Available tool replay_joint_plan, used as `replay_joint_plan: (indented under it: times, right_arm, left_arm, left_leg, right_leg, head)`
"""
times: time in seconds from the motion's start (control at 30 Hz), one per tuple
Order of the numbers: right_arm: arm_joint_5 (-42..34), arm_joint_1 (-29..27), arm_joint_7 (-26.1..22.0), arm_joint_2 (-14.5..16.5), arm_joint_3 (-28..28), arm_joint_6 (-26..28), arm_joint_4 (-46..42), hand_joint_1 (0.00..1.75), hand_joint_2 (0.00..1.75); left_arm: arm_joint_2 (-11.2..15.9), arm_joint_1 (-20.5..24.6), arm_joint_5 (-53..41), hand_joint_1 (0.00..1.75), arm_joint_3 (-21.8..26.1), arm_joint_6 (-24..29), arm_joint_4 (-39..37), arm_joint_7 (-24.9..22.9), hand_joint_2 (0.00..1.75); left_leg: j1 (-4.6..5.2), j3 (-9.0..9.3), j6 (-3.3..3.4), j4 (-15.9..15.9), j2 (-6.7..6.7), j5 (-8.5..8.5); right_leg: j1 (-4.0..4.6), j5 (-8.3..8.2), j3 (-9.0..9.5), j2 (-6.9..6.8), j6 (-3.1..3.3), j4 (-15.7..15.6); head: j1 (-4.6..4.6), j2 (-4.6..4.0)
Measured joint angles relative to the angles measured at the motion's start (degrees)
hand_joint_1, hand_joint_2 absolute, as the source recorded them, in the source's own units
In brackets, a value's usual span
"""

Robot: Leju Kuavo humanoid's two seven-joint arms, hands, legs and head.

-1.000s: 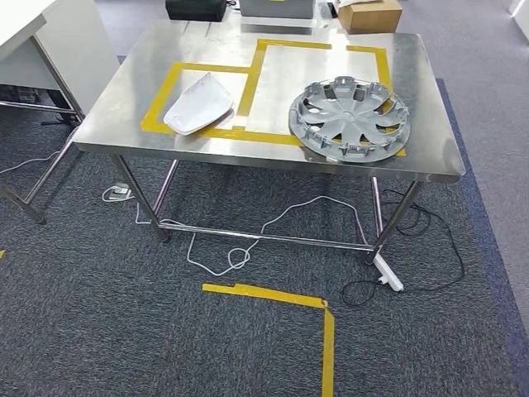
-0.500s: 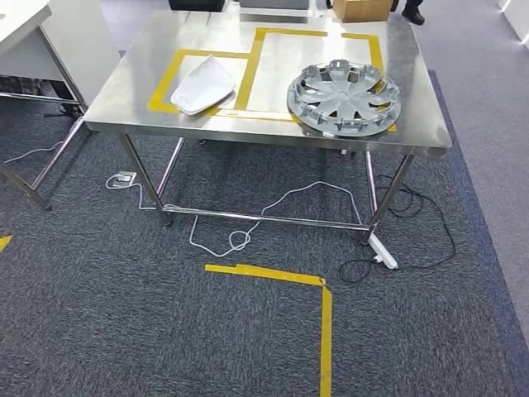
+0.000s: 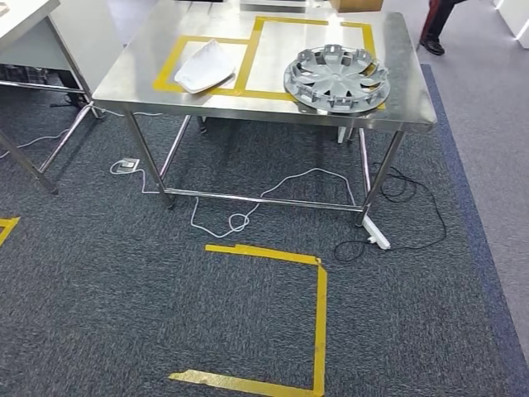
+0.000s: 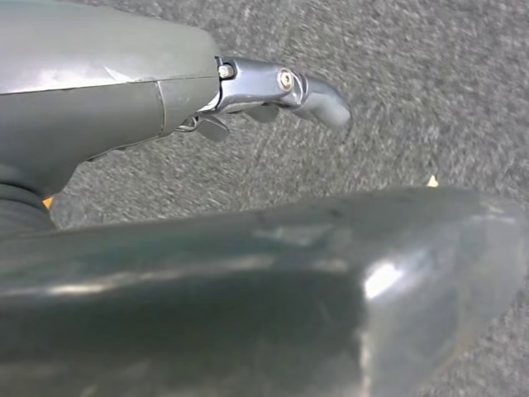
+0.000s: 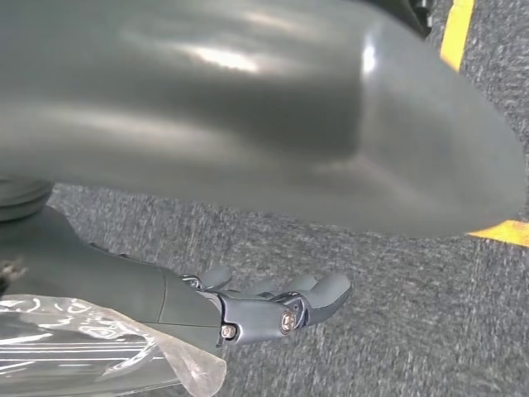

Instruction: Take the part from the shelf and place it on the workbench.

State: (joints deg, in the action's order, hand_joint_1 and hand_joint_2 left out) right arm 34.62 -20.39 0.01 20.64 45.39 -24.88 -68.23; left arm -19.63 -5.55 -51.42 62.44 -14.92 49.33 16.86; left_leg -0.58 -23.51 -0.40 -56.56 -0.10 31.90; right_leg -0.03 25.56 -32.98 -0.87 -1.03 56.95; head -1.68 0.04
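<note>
- Wheel cover [image 3: 336,78]: grey, round and spoked. It lies flat near the right front of the surface [image 3: 137,70], well apart from both robot hands.
- Left robot hand [image 4: 268,87]: hangs over dark carpet [image 4: 405,91]. The visible fingers [image 4: 321,99] are stretched out straight and nothing is in its grasp.
- Right robot hand [image 5: 274,310]: also hangs over the carpet. Its fingers [image 5: 327,291] are extended side by side with a slight curl, and they hold nothing.
- Clear plastic film [image 5: 93,343]: crinkled, sitting against the right arm's cover just behind the hand. What it belongs to cannot be told.
- Floor tape [image 3: 320,314]: yellow strips forming an angular outline on the carpet in front of the surface. A strip also shows in the right wrist view.
- White cable [image 3: 237,219]: looped on the floor under the surface.
- Power strip [image 3: 376,232]: white, beside the front right leg, with a black cable [image 3: 424,236] coiled near it.
- Yellow tape [image 3: 250,58]: marks rectangles on the steel top. The wheel cover overlaps the right-hand outline.
- White shell [image 3: 204,66]: a curved part lying in the left rectangle, apart from the wheel cover.
- Second table [image 3: 28,16]: pale, standing to the left.
- Person's leg [image 3: 435,29]: with a dark shoe, at the far right beyond the surface.
</note>
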Motion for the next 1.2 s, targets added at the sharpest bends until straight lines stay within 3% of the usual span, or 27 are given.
replay_joint_plan:
  times: [0.07, 0.1, 0.13, 0.17, 0.23, 0.27, 0.3, 0.33, 0.4, 0.47, 0.53, 0.6, 0.63, 0.73, 0.77, 0.8, 0.83, 0.87, 0.93, 1.0, 1.1, 1.13, 1.2]
  right_arm:
    - [0.01, -0.16, 0.05, 0.0, -0.02, -0.08, -0.3, 0.0, 0.0]
    - [0.03, -0.29, 0.1, -0.01, -0.02, -0.12, -0.39, 0.0, 0.0]
    - [0.07, -0.43, 0.14, -0.01, -0.01, -0.19, -0.43, 0.0, 0.0]
    - [0.12, -0.54, 0.15, -0.01, 0.0, -0.28, -0.44, 0.0, 0.0]
    - [0.27, -0.55, 0.14, -0.02, -0.06, -0.5, -0.45, 0.0, 0.0]
    - [0.43, -0.49, 0.07, -0.03, -0.08, -0.65, -0.45, 0.0, 0.0]
    - [0.69, -0.45, -0.04, -0.07, -0.08, -0.84, -0.45, 0.0, 0.0]
    - [1.02, -0.42, -0.2, -0.11, -0.04, -1.02, -0.45, 0.0, 0.0]
    - [1.79, -0.26, -0.58, -0.25, 0.07, -1.32, -0.45, 0.0, 0.0]
    - [2.34, 0.21, -0.94, -0.34, 0.12, -1.5, -0.43, 0.0, 0.0]
    - [2.66, 0.6, -1.26, -0.36, 0.25, -1.6, -0.34, 0.0, 0.0]
    - [2.91, 0.68, -1.45, -0.37, 0.47, -1.63, -0.14, 0.0, 0.0]
    - [3.04, 0.71, -1.56, -0.41, 0.58, -1.63, -0.05, 0.0, 0.0]
    - [3.55, 0.94, -2.29, -0.54, 0.8, -1.58, 0.39, 0.0, 0.0]
    - [3.79, 1.06, -2.57, -0.56, 0.88, -1.57, 0.71, 0.0, 0.0]
    - [4.04, 1.19, -2.8, -0.57, 0.96, -1.56, 1.04, 0.0, 0.0]
    - [4.29, 1.3, -3.0, -0.59, 1.02, -1.55, 1.35, 0.0, 0.0]
    - [4.49, 1.42, -3.17, -0.61, 1.06, -1.56, 1.62, 0.0, 0.0]
    - [4.97, 1.61, -3.55, -0.67, 1.12, -1.59, 2.06, 0.0, 0.0]
    - [5.38, 1.85, -3.84, -0.8, 1.22, -1.61, 2.53, 0.0, 0.0]
    - [5.66, 2.32, -4.05, -1.04, 1.34, -1.63, 3.03, 0.0, 0.0]
    - [5.67, 2.38, -4.11, -1.12, 1.38, -1.64, 3.13, 0.0, 0.0]
    - [5.74, 2.34, -4.25, -1.26, 1.45, -1.7, 3.4, 0.0, 0.0]
  left_arm:
    - [-0.07, -0.03, 0.14, 0.0, -0.09, -0.16, 0.01, -0.05, 0.0]
    - [-0.11, -0.07, 0.21, 0.0, -0.11, -0.19, 0.01, -0.06, 0.0]
    - [-0.13, -0.1, 0.27, 0.0, -0.13, -0.23, 0.01, -0.07, 0.0]
    - [-0.15, -0.12, 0.31, 0.0, -0.15, -0.28, 0.01, -0.07, 0.0]
    - [-0.14, -0.12, 0.34, 0.0, -0.19, -0.42, 0.01, -0.07, 0.0]
    - [-0.15, -0.12, 0.38, 0.0, -0.21, -0.49, 0.01, -0.07, 0.0]
    - [-0.15, -0.12, 0.43, 0.0, -0.23, -0.56, 0.01, -0.08, 0.0]
    - [-0.15, -0.12, 0.51, 0.0, -0.26, -0.62, 0.01, -0.12, 0.0]
    - [-0.15, -0.12, 0.8, 0.0, -0.42, -0.72, 0.04, -0.27, 0.0]
    - [-0.14, -0.1, 1.08, 0.0, -0.63, -0.8, 0.1, -0.45, 0.0]
    - [-0.11, -0.11, 1.25, 0.0, -0.73, -0.85, 0.19, -0.6, 0.0]
    - [-0.03, -0.23, 1.4, 0.0, -0.73, -0.9, 0.26, -0.73, 0.0]
    - [0.01, -0.34, 1.45, 0.0, -0.72, -0.92, 0.28, -0.78, 0.0]
    - [0.08, -0.62, 1.51, 0.0, -0.72, -0.95, 0.41, -0.78, 0.0]
    - [0.1, -0.65, 1.52, 0.0, -0.73, -0.93, 0.44, -0.77, 0.0]
    - [0.11, -0.67, 1.56, 0.0, -0.74, -0.92, 0.44, -0.75, 0.0]
    - [0.11, -0.71, 1.6, 0.0, -0.78, -0.9, 0.45, -0.75, 0.0]
    - [0.12, -0.75, 1.62, 0.0, -0.86, -0.93, 0.46, -0.74, 0.0]
    - [0.17, -0.75, 1.68, 0.0, -1.18, -1.11, 0.56, -0.74, 0.0]
    - [0.24, -0.54, 1.79, 0.0, -1.52, -1.36, 0.75, -0.75, 0.0]
    - [0.27, -0.83, 1.9, 0.0, -1.69, -1.57, 0.96, -0.75, 0.0]
    - [0.27, -1.05, 1.91, 0.0, -1.69, -1.57, 0.99, -0.76, 0.0]
    - [0.25, -1.2, 2.0, 0.0, -1.68, -1.57, 1.04, -0.78, 0.0]
  left_leg:
    - [0.17, -0.47, 0.95, 1.2, 0.16, 0.0]
    - [0.21, -1.16, 1.53, 1.16, 0.33, -0.58]
    - [0.21, -1.94, 2.1, 1.21, 0.5, -1.27]
    - [0.23, -2.84, 2.53, 1.25, 0.68, -2.03]
    - [0.51, -4.8, 2.94, 1.19, 0.81, -3.61]
    - [0.67, -5.84, 2.97, 1.1, 0.9, -4.42]
    - [0.84, -6.9, 2.98, 0.97, 0.98, -5.22]
    - [0.98, -7.96, 2.95, 0.77, 1.03, -5.96]
    - [1.18, -9.86, 2.76, 0.25, 1.07, -7.32]
    - [1.37, -11.01, 2.33, -0.22, 1.04, -8.57]
    - [1.33, -11.41, 1.67, -0.15, 1.04, -9.78]
    - [1.1, -11.9, 0.91, -0.16, 0.93, -9.93]
    - [0.99, -12.33, 0.55, -1.08, 0.81, -8.42]
    - [0.57, -14.12, -0.39, -9.75, 0.57, 0.3]
    - [0.4, -14.45, -0.65, -13.21, 0.57, 1.74]
    - [0.24, -14.28, -0.84, -15.55, 0.57, 1.65]
    - [0.09, -13.41, -0.96, -16.23, 0.58, 0.45]
    - [-0.03, -11.68, -1.0, -14.84, 0.64, -1.22]
    - [-0.1, -5.83, -0.91, -6.98, 1.9, -2.83]
    - [0.08, -1.89, -0.23, -0.34, 3.09, -1.9]
    - [0.24, -2.56, 1.28, 1.07, 2.34, -1.54]
    - [0.22, -2.92, 1.77, 1.11, 2.02, -1.89]
    - [0.23, -3.78, 2.55, 1.19, 1.28, -2.68]
  right_leg:
    - [-0.17, -0.84, -0.75, 0.11, -0.76, 0.22]
    - [-0.31, -0.18, -1.16, 0.25, -1.1, 0.64]
    - [-0.43, 1.62, -1.76, 0.41, -1.38, 1.84]
    - [-0.52, 4.46, -2.56, 0.56, -1.56, 4.12]
    - [-0.54, 10.15, -4.02, 0.67, -1.75, 10.93]
    - [-0.53, 11.22, -4.2, 0.67, -1.77, 14.05]
    - [-0.53, 10.7, -3.7, 0.67, -1.72, 15.87]
    - [-0.51, 8.91, -2.37, 0.67, -1.58, 15.92]
    - [-0.41, 5.62, 3.09, 0.68, -1.08, 10.25]
    - [-0.17, 6.45, 9.65, 0.71, -0.47, 0.95]
    - [0.16, 7.96, 11.99, 0.73, 0.2, -3.78]
    - [0.12, 7.17, 10.9, 0.55, 1.09, -4.06]
    - [0.04, 6.5, 10.28, 0.41, 1.58, -4.11]
    - [-0.08, 4.5, 8.11, -0.01, 2.21, -4.08]
    - [-0.08, 3.92, 7.36, -0.21, 2.14, -3.97]
    - [-0.08, 3.43, 6.57, -0.47, 2.03, -3.8]
    - [-0.09, 3.01, 5.78, -0.78, 1.9, -3.54]
    - [-0.11, 2.71, 5.05, -1.1, 1.75, -3.2]
    - [-0.03, 2.39, 4.15, -1.86, 1.36, -2.22]
    - [0.24, 2.12, 3.55, -2.75, 0.75, -1.26]
    - [0.2, 2.01, 2.62, -3.57, -0.33, -0.35]
    - [0.09, 2.9, 2.04, -2.91, -0.69, 0.66]
    - [-0.1, 6.73, -0.46, -0.76, -1.21, 6.12]
  head:
    - [0.03, 0.0]
    - [0.04, 0.0]
    - [0.02, 0.0]
    - [-0.01, 0.0]
    - [-0.16, 0.0]
    - [-0.16, 0.0]
    - [-0.16, 0.0]
    - [-0.16, 0.0]
    - [-0.15, 0.0]
    - [-0.11, 0.0]
    - [-0.09, 0.0]
    - [-0.08, 0.0]
    - [0.01, 0.0]
    - [0.38, 0.0]
    - [0.42, 0.0]
    - [0.41, 0.0]
    - [0.43, 0.0]
    - [0.42, 0.0]
    - [0.46, 0.0]
    - [0.44, 0.0]
    - [0.37, 0.0]
    - [0.26, 0.0]
    - [0.03, 0.0]
